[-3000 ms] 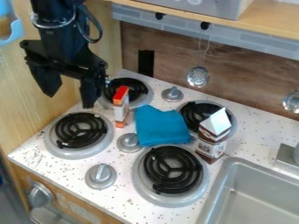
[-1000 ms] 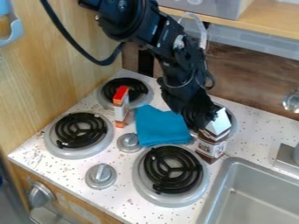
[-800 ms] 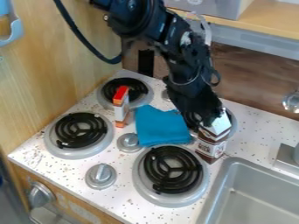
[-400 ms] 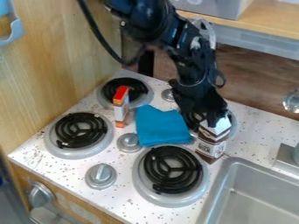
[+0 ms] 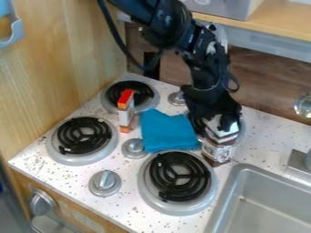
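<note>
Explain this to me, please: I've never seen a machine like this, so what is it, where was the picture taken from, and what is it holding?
The black machine is a robot arm, coming in from the top. A fixed camera looks down at a slant on a kitchen counter.

Its grasping part, the hand, is at the top of a brown-and-white carton standing upright. I can't tell whether it grips the carton or only touches it.

To the carton's left in the picture lies a blue cloth, and beyond that stands a slim orange-and-white box. Around them are black coil burners and grey knobs. At the lower right is a metal sink.
</note>
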You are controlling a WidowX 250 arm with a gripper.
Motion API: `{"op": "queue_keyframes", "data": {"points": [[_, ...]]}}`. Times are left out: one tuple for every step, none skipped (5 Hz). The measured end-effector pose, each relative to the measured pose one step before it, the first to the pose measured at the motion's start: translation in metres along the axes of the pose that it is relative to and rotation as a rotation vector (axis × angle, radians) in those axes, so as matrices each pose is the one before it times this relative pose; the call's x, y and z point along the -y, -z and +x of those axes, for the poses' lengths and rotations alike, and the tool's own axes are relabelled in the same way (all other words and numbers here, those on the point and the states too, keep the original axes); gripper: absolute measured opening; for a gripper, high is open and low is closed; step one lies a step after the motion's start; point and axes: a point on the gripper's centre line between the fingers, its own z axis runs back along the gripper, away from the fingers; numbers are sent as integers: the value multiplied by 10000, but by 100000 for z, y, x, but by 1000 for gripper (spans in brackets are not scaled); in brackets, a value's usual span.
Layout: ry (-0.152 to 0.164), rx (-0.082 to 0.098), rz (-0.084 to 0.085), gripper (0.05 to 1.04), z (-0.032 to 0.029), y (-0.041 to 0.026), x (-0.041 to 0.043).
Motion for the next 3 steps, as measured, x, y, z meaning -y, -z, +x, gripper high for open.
{"op": "queue_keyframes", "data": {"points": [[53,-113,-72,1001,-206,474,987],[131,1,-9,1001,262,305,864],[192,-294,135,1001,-494,760,-46]]}}
